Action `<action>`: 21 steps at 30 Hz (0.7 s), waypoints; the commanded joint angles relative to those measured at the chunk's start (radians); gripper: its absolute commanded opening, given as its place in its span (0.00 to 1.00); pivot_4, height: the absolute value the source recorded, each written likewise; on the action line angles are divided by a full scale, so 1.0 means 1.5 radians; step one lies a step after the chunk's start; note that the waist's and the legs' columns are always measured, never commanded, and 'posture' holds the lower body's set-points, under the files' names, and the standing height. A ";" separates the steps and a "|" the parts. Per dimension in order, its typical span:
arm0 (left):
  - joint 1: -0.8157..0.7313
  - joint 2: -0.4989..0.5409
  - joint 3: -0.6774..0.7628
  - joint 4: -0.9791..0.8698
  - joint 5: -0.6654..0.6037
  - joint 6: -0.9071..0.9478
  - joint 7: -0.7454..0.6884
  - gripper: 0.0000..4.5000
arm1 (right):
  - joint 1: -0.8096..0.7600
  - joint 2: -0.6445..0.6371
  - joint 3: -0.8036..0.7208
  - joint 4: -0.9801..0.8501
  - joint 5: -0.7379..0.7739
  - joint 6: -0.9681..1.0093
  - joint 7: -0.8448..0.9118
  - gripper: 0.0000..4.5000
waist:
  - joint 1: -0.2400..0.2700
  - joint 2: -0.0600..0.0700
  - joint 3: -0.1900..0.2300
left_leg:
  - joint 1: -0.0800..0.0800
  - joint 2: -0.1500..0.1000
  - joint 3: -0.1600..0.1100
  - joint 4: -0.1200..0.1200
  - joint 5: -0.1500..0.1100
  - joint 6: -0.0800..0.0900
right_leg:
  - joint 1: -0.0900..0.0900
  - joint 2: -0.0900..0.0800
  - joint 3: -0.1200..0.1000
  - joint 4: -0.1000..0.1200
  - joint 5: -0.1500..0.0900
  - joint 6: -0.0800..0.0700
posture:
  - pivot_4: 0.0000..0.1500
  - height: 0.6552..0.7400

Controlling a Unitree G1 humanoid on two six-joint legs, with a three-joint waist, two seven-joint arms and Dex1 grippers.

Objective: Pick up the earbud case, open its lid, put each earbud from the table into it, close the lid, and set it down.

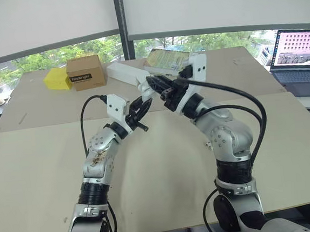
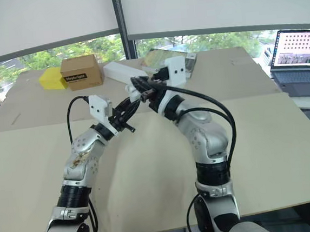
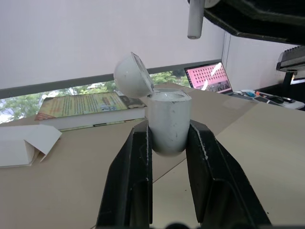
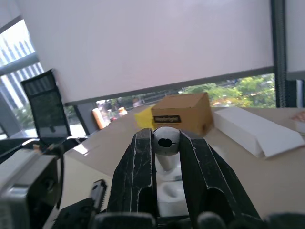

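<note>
Earbud case [image 3: 167,117], lid open, sits gripped in left claw [image 3: 169,131]; right claw [image 4: 165,137] pinches an earbud [image 4: 166,149].

The earbud [image 4: 165,141] is hanging just above the earbud case [image 3: 167,121]; behind them, a cardboard box [image 1: 86,72] is sitting on the table [image 1: 166,180].
</note>
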 commanded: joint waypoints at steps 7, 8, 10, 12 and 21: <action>-0.011 0.012 0.002 -0.033 -0.018 -0.009 -0.035 0.11 | -0.009 -0.028 0.023 0.022 0.030 -0.051 0.023 0.07 | 0.002 0.000 0.000 | 0.000 0.000 0.001 0.000 0.000 0.000 | 0.000 0.000 0.000 -0.001 0.000 0.000 | 1.00 1.00; -0.011 0.013 0.002 -0.034 -0.018 -0.009 -0.037 0.11 | -0.009 -0.029 0.024 0.024 0.031 -0.053 0.022 0.07 | 0.002 0.000 0.000 | 0.000 0.000 0.001 0.000 0.000 0.000 | 0.000 0.000 0.000 -0.001 0.000 0.000 | 1.00 1.00; -0.008 0.013 0.001 -0.038 -0.018 -0.010 -0.040 0.11 | -0.008 -0.032 0.026 0.024 0.033 -0.055 0.017 0.07 | 0.002 0.000 0.000 | 0.000 0.000 0.001 0.000 0.000 0.000 | 0.000 0.000 0.000 -0.001 0.000 0.000 | 1.00 1.00; -0.004 0.013 -0.002 -0.041 -0.015 -0.012 -0.042 0.11 | -0.007 -0.034 0.026 0.025 0.034 -0.057 0.012 0.07 | 0.002 0.000 0.000 | 0.000 0.000 0.001 0.000 0.000 0.000 | 0.000 0.000 0.000 -0.001 0.000 0.000 | 1.00 1.00; 0.001 0.011 -0.003 -0.044 -0.015 -0.016 -0.048 0.11 | 0.002 -0.045 0.014 0.029 0.050 -0.050 -0.011 0.07 | 0.002 0.000 0.000 | 0.000 0.000 0.001 0.000 0.000 0.000 | 0.000 0.000 0.000 -0.001 0.000 0.000 | 1.00 1.00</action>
